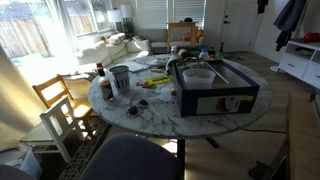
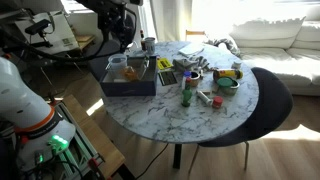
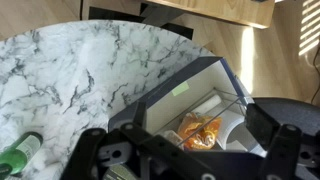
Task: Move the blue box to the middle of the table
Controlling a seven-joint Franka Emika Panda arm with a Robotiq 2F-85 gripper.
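The blue box [image 1: 215, 90] is a large navy box with a white label panel. It stands at the edge of the round marble table [image 1: 150, 108] and shows in both exterior views [image 2: 130, 78]. In the wrist view I look down into the box [image 3: 160, 95], where an orange bag [image 3: 200, 130] lies beside white items. My gripper [image 3: 190, 150] is open and empty. It hovers above the box with one finger at each side of the frame, and it also shows in an exterior view [image 2: 125, 38].
A grey can [image 1: 120, 78], bottles [image 2: 186, 93], a green bottle [image 3: 18, 155] and small clutter [image 2: 225, 78] cover the table's middle and far side. Wooden chairs [image 1: 55, 100] and a dark seat [image 2: 275, 100] ring the table. A sofa [image 2: 285, 40] stands behind.
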